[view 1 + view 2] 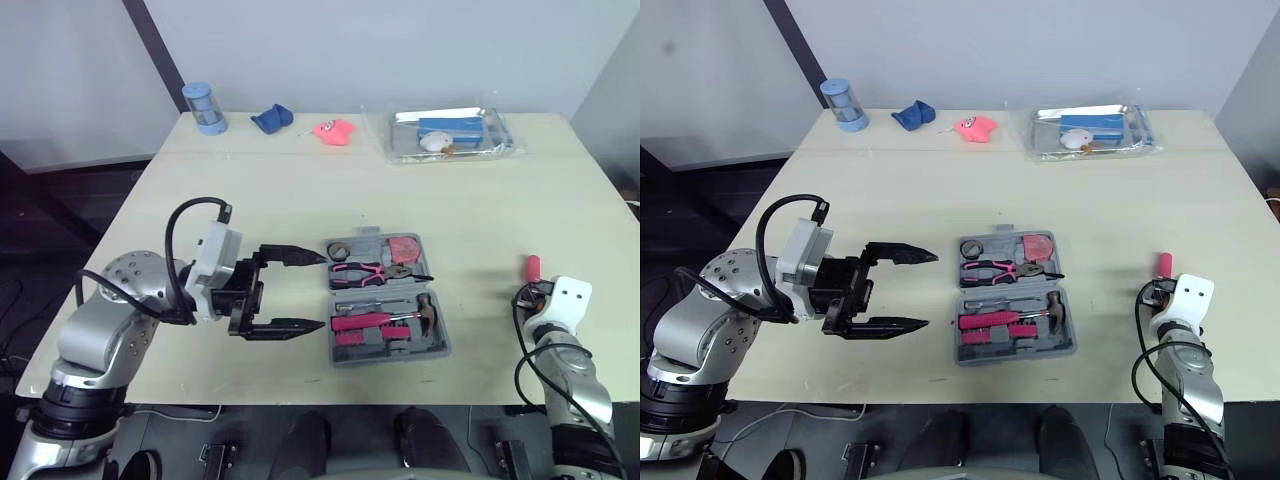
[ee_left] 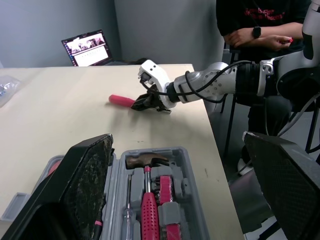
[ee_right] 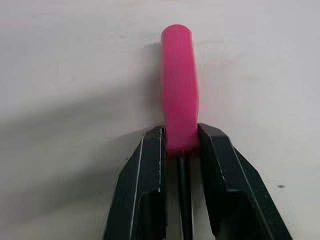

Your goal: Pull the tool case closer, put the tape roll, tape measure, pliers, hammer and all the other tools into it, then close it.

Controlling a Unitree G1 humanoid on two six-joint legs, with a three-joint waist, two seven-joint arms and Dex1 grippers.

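— Jaws on the left arm, are they apart or together?
— The left jaws are wide apart and hold nothing. They hang over the worktop (image 1: pixel 300 180) at 9 o'clock from the tool case (image 1: pixel 437 345), close to its edge but not touching it.
— And the other ones?
— The right jaws are squeezed on the near end of a pink-handled tool (image 3: pixel 179 75). One jaw is on each side of the handle. Most of the handle sticks out past the tips, and a thin dark shaft runs back between the jaws.
— Where is that tool?
— On the worktop at 3 o'clock from the case, well apart from it. The handle points to 12 o'clock.
— What about the case?
— It lies open in the middle. The pliers (image 1: pixel 365 271) are in the half at 12 o'clock. The hammer (image 1: pixel 385 320) is in the half at 6 o'clock.
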